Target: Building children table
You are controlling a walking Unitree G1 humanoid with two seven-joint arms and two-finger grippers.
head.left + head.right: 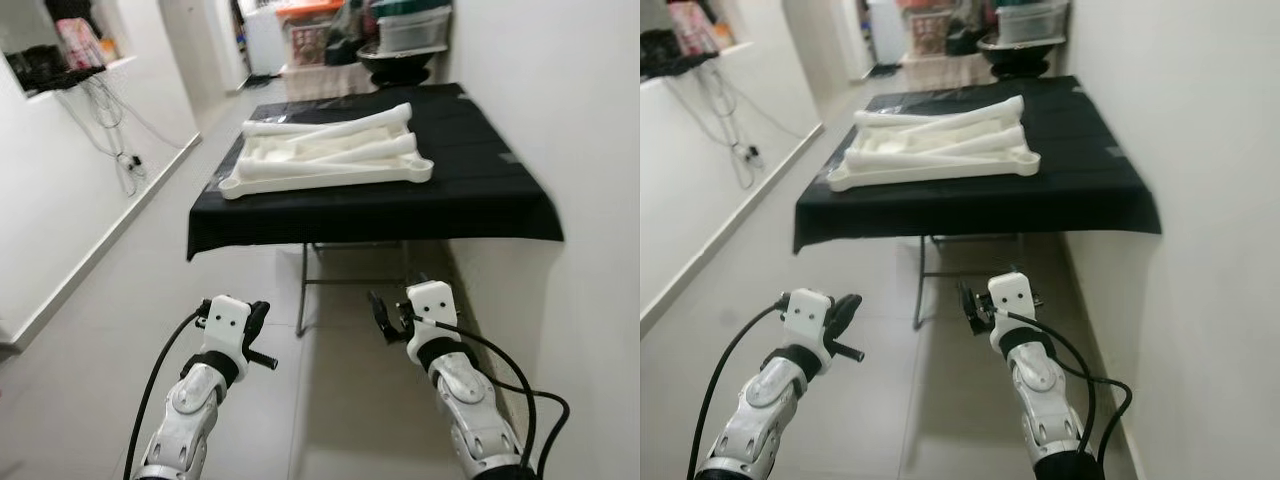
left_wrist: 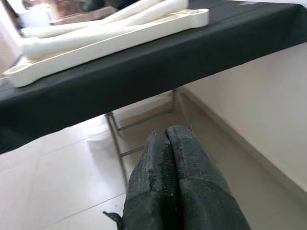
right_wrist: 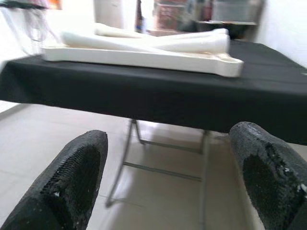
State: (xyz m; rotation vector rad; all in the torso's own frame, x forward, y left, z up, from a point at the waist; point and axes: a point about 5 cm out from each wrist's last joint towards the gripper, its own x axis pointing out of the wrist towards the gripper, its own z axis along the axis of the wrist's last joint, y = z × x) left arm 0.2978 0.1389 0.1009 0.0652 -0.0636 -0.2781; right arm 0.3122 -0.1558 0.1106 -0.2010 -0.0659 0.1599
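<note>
On the black-draped folding table [image 1: 480, 200] ahead of you lay the white tabletop panel [image 1: 325, 172] with loose table legs [image 1: 335, 135] heaped on it, its long axis running across your view. Both grippers hung well short of it and below the table's edge; neither was clearly nearer, to my eye. Your left gripper [image 2: 169, 158] had its fingers pressed together on nothing, and your right gripper [image 3: 168, 177] was spread wide, empty. The parts looked smooth, pale and rigid.
</note>
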